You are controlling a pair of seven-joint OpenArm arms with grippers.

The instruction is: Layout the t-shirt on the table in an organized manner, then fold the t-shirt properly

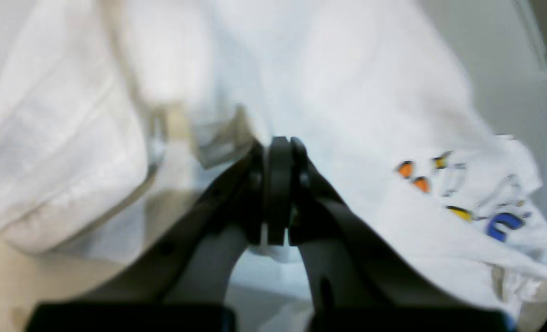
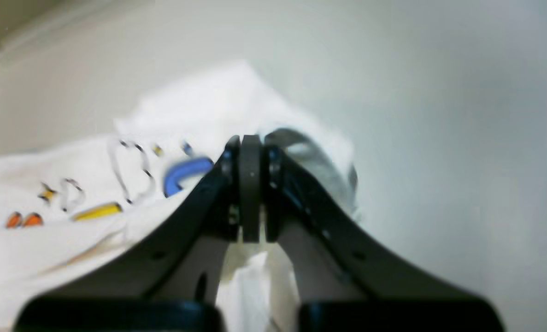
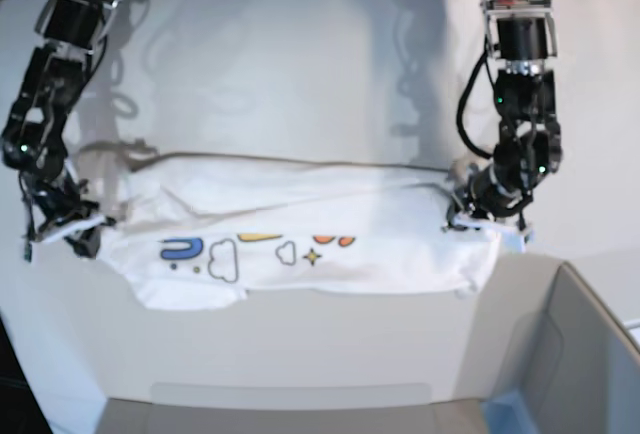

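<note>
The white t-shirt lies stretched sideways across the table, its colourful print facing up near the front hem. My left gripper is at the shirt's right end. In the left wrist view its jaws are pressed together, shut on the t-shirt, with white cloth bunched around and under them. My right gripper is at the shirt's left end. In the right wrist view it is shut on the t-shirt, with cloth hanging below the fingers and the table beyond.
A grey box-like corner piece stands at the front right, just beyond the shirt's right end. A grey ledge runs along the front edge. Bare white tabletop stretches behind the shirt up to the arms' bases.
</note>
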